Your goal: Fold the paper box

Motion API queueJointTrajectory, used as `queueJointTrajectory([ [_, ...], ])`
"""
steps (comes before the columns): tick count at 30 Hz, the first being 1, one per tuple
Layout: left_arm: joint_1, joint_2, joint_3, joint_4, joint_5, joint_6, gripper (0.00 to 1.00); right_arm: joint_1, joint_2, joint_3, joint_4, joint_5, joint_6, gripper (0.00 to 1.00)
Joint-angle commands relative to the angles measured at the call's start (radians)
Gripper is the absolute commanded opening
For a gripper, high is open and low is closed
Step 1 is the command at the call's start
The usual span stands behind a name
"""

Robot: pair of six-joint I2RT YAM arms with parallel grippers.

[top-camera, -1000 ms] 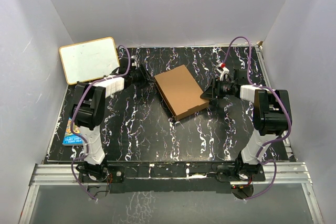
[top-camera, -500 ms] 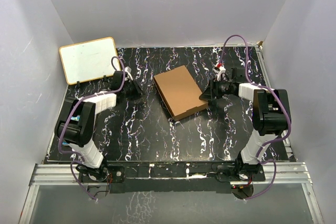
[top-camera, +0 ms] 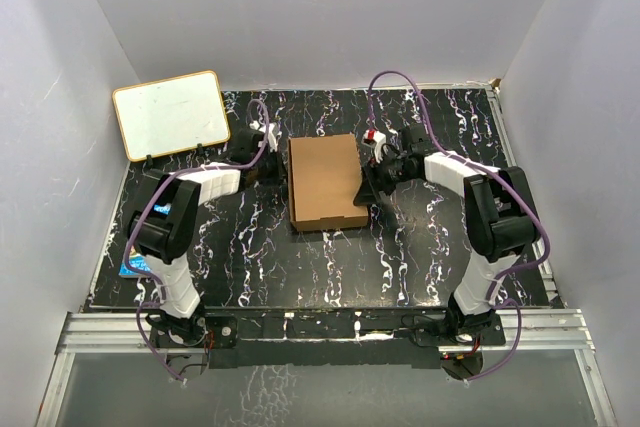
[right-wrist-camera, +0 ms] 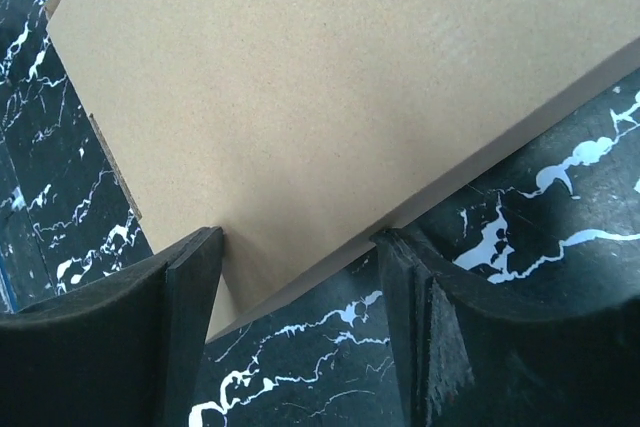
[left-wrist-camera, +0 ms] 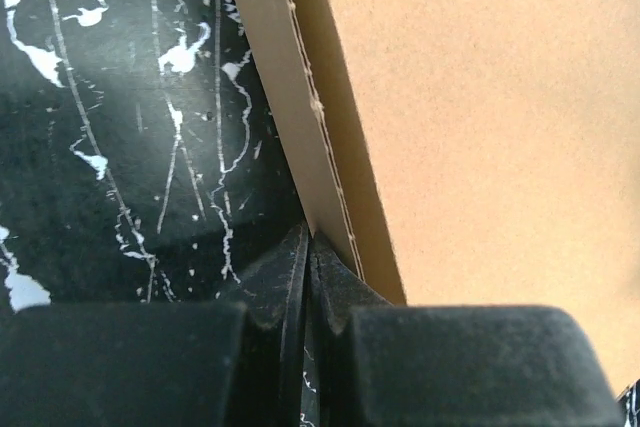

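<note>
**A:** Left gripper [left-wrist-camera: 308, 240]?
**B:** Fingers pressed together. The tips touch the side wall of the paper box [top-camera: 323, 182], with bare marbled table [left-wrist-camera: 120, 147] along that edge.
**A:** Right gripper [right-wrist-camera: 300, 247]?
**B:** Spread. The box's edge sits between the fingers, unclamped, and there is open tabletop under and behind them.
**A:** Box contents?
**B:** Lid closed flat, so the inside is hidden. Whiteboard [top-camera: 170, 113] stands well beyond the left gripper.

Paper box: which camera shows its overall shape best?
Top external: the whole closed paper box shows, all four edges. Left wrist catches only one side wall and part of the lid; right wrist shows lid and one edge at the open right gripper.
</note>
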Motion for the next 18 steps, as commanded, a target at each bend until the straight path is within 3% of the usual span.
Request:
queueJointTrajectory([
  [1, -0.041, -0.030, 0.019, -0.052, 0.032, 0.060, 0.00, -0.013, -0.001, 0.053, -0.106, 0.092, -0.118, 0.69],
  [8, -0.006, -0.193, -0.064, -0.191, -0.089, 0.065, 0.10, -0.078, -0.113, 0.093, -0.157, 0.110, -0.203, 0.73],
  [15, -0.004, -0.301, -0.134, -0.320, -0.032, 0.039, 0.03, -0.080, -0.178, -0.006, -0.071, 0.185, -0.244, 0.72],
  [18, -0.014, -0.335, -0.183, -0.344, 0.009, 0.007, 0.00, -0.081, -0.202, -0.031, -0.072, 0.213, -0.266, 0.63],
])
